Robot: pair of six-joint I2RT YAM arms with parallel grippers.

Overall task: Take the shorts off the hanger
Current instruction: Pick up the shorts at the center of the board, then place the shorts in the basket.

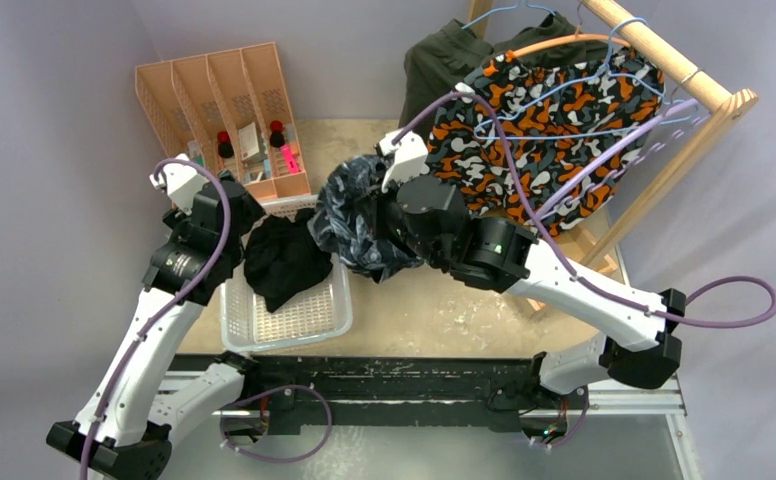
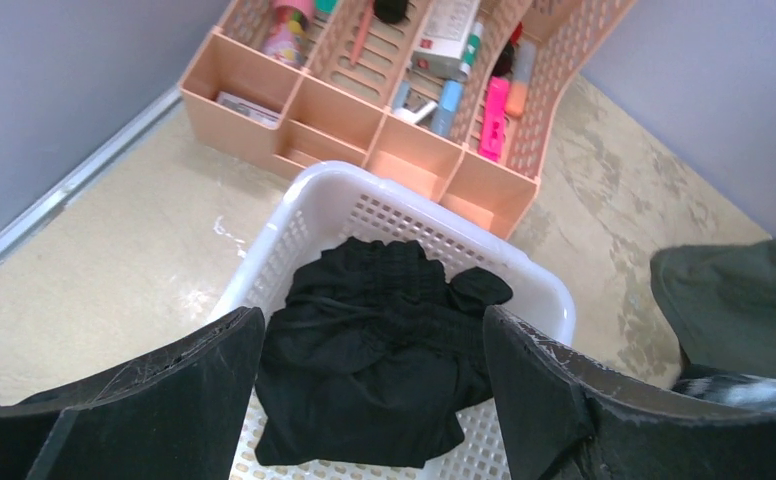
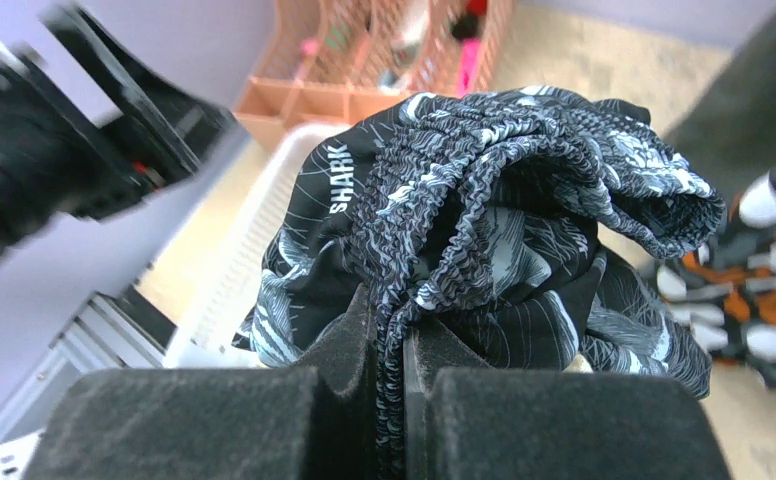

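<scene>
My right gripper is shut on the elastic waistband of the dark blue-grey camouflage shorts, which hang bunched beside the basket in the top view. The plain black shorts lie crumpled in the white basket. My left gripper is open and empty above the black shorts. The orange-black-white camouflage shorts hang on hangers at the wooden rack. The olive green shorts hang behind them.
A peach desk organizer with pens and small items stands at the back left, just behind the basket. It also shows in the left wrist view. The rack's wooden frame slants along the right side. Purple cables loop off both arms.
</scene>
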